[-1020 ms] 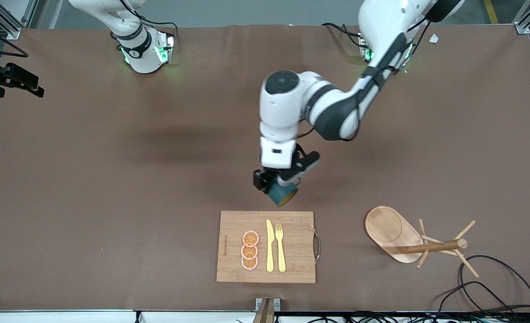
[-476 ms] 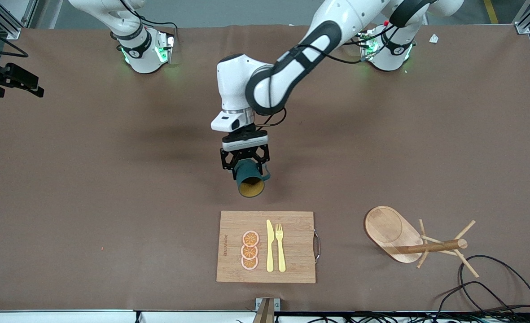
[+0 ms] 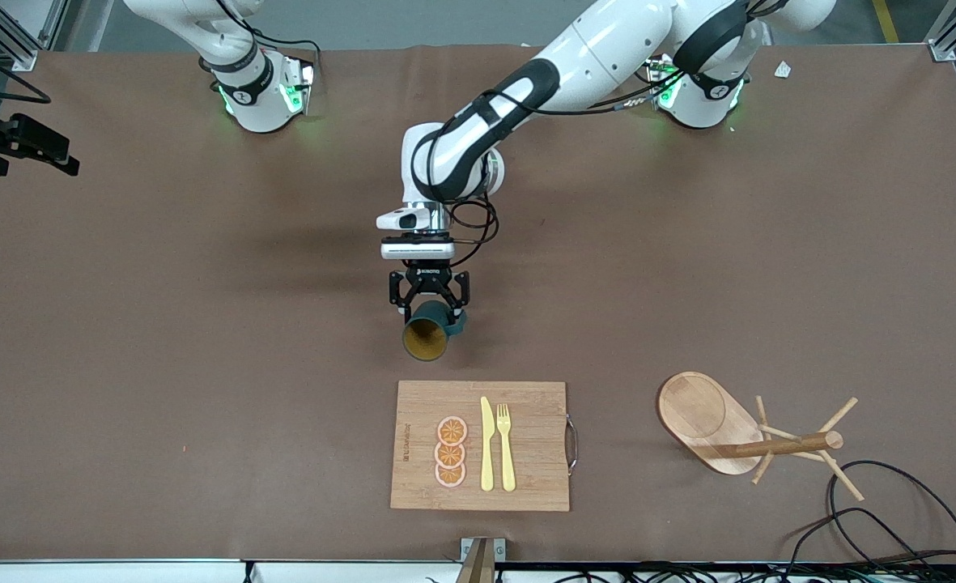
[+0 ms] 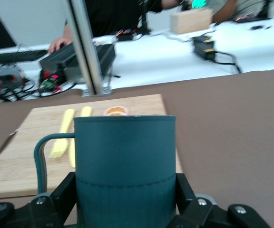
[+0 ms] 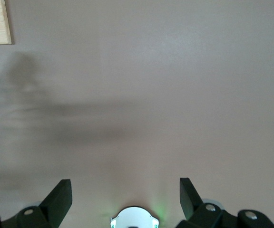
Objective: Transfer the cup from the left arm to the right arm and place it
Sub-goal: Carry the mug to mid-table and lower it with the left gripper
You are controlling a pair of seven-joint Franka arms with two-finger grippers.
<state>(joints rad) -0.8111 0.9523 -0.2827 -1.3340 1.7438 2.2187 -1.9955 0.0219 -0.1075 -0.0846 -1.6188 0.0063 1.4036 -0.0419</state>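
Observation:
My left gripper [image 3: 429,312] is shut on the dark teal cup [image 3: 427,334] and holds it in the air over the bare table, beside the cutting board's edge that faces the robots. The cup lies tipped, its tan inside facing the front camera. In the left wrist view the cup [image 4: 125,166] fills the space between the black fingers [image 4: 63,194], its loop handle [image 4: 43,159] to one side. My right gripper [image 5: 125,187] is open and empty, high over bare table near its own base. It is at the left edge of the front view.
A bamboo cutting board [image 3: 413,470] with orange slices [image 3: 451,452], a yellow knife [image 3: 486,444] and fork [image 3: 506,445] lies near the front edge. A wooden mug tree [image 3: 757,441] lies tipped toward the left arm's end. Cables [image 3: 890,510] lie beside it.
My left arm has swung the cup toward the right arm's end of the table and turned its wrist, so the cup's mouth now faces the front camera. The grip stayed shut.

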